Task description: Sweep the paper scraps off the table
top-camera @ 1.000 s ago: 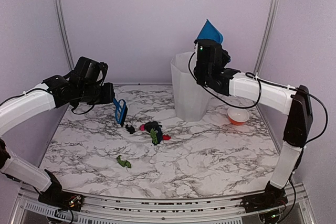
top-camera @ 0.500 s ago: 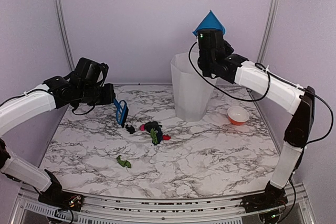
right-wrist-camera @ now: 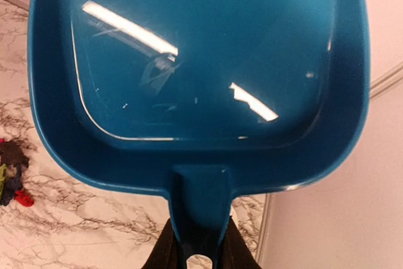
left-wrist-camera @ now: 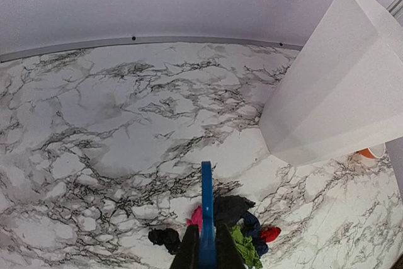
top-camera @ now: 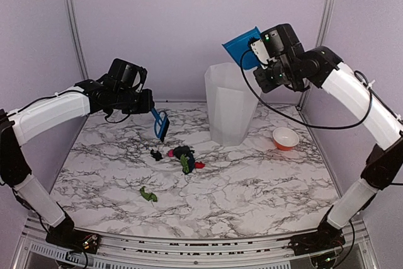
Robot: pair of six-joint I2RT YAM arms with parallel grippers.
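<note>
Paper scraps (top-camera: 184,155) lie in a small pile of black, pink, green, dark blue and red bits mid-table, with a black bit (top-camera: 155,154) beside it and a lone green scrap (top-camera: 148,194) nearer the front. The pile also shows in the left wrist view (left-wrist-camera: 242,228). My left gripper (top-camera: 148,109) is shut on the blue brush (top-camera: 161,124), held above the table (top-camera: 252,187) behind the pile. My right gripper (top-camera: 259,61) is shut on the handle of the empty blue dustpan (top-camera: 240,46), raised high above the white bin (top-camera: 228,102). The dustpan fills the right wrist view (right-wrist-camera: 195,74).
The tall white bin stands at the back centre of the table. An orange and white bowl (top-camera: 286,138) sits to its right. Pinkish walls and metal frame posts (top-camera: 72,23) close in the back and sides.
My right gripper has turned the dustpan near the bin mouth, tilting it. My left gripper has moved the brush right and farther back.
</note>
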